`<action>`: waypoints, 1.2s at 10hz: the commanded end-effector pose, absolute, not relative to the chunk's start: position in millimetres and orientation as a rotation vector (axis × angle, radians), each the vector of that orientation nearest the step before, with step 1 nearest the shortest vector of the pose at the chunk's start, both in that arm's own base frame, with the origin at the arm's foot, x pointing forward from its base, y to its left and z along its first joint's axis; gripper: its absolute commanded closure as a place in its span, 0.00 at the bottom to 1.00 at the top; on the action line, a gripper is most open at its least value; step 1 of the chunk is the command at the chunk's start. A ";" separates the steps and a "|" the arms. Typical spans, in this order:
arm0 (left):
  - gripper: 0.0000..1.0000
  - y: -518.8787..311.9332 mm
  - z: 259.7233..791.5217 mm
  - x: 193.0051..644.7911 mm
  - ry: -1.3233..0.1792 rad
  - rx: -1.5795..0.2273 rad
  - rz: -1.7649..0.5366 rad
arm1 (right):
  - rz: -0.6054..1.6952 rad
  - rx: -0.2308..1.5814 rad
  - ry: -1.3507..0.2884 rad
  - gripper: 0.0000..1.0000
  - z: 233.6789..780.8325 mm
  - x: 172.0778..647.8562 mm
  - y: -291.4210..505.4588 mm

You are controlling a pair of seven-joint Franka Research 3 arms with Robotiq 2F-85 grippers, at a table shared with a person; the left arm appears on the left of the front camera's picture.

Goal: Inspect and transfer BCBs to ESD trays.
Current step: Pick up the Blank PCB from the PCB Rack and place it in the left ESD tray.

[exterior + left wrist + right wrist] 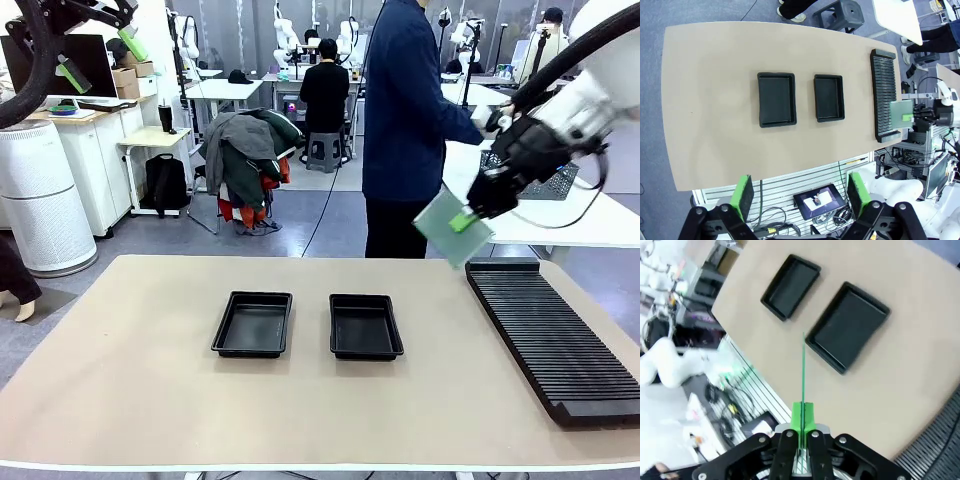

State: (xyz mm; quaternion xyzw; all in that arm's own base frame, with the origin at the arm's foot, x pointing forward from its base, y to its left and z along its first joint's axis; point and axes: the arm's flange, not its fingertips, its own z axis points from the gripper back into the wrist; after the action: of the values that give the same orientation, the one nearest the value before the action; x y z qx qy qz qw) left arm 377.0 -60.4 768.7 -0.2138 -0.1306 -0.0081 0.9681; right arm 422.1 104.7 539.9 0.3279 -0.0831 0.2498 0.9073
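Table (150, 380) carries two empty ESD trays, left tray (252, 325) and right tray (366, 328), with the slotted rack (550, 340) at the robot's right.

Right gripper (464, 220) is clamped on one BCB (443, 226), held in the air above the rack's far end, well apart from both trays. Left gripper (801, 196) hangs high over the table with jaws apart, holding nothing.

Risks:
- The pinch is on one edge only, so a fast swing could slip or twist the board.
- The board is clearly smaller than a tray floor. If it's lowered tilted, a corner could still catch the flared rim.
- A person (405, 120) stands close behind the right arm, so a wide sweep could hit them.

Views:
- Right wrist view shows the board edge-on, a thin line seated straight between the pads (808, 415).
- Front view shows the board's face and its tilt.
- Left wrist view gives the top-down layout, with both tray floors bare.
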 end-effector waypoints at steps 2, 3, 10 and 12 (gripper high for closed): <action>0.00 -59.2 767.5 376.6 -0.264 -0.432 -0.023 | 0.337 0.852 -0.247 0.97 487.5 409.5 153.4; 0.00 -59.2 767.5 376.6 -0.264 -0.432 -0.023 | 0.300 0.913 -0.254 0.97 466.4 407.4 173.5; 0.00 -59.2 767.5 376.6 -0.264 -0.432 -0.023 | 0.129 1.112 -0.162 0.97 373.3 441.3 321.2; 0.00 -59.2 767.5 376.6 -0.264 -0.432 -0.023 | 0.078 1.107 -0.135 0.97 348.4 458.4 358.6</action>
State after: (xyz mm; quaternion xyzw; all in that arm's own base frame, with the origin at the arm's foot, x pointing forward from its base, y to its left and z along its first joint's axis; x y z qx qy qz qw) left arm 376.9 -60.9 769.0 -0.2136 -0.1309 -0.0086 0.9681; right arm 446.4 337.7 356.6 0.5228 -0.0490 0.0476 0.8497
